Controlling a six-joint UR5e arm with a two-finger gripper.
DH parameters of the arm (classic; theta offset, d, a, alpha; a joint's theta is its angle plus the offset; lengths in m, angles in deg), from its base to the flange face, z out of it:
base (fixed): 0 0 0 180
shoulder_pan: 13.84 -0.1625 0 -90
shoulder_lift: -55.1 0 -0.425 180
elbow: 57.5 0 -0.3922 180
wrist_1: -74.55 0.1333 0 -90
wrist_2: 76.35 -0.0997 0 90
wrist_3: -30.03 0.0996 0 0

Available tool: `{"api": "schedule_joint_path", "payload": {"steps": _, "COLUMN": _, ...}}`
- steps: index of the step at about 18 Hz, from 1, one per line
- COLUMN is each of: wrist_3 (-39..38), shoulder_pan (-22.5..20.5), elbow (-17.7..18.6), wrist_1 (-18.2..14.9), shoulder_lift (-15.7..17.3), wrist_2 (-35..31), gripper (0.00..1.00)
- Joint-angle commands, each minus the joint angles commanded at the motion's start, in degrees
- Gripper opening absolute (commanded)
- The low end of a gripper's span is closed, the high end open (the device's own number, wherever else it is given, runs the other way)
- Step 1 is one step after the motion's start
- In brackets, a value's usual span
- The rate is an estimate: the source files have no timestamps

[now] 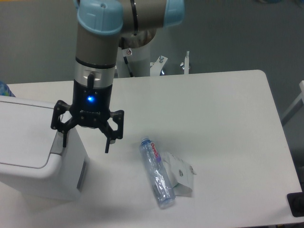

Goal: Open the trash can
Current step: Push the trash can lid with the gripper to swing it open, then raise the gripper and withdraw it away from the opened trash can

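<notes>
gripper (85, 143) fingers spread, empty, over trash can (33, 156) edge. rigid plastic bin, prob light; press grey push tab (58, 142), don't grab.

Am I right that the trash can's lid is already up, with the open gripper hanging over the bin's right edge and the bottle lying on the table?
Not quite. The camera view shows the trash can with its lid flat and closed. The rest holds: the gripper is open over the bin's right edge, and the bottle lies on the table.
</notes>
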Motion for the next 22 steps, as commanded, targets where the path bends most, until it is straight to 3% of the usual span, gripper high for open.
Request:
{"api": "schedule_joint_path", "payload": {"steps": 19, "wrist_3": -0.62, "shoulder_pan": 0.97, "elbow": 0.18, "wrist_1": 0.09, "shoulder_lift": 0.35, "wrist_2": -1.40, "gripper": 1.00}}
{"api": "schedule_joint_path", "payload": {"steps": 22, "wrist_3": 0.35, "shoulder_pan": -2.00, "elbow": -0.09, "wrist_1": 0.09, "shoulder_lift": 0.35, "wrist_2": -2.37, "gripper": 1.00}}
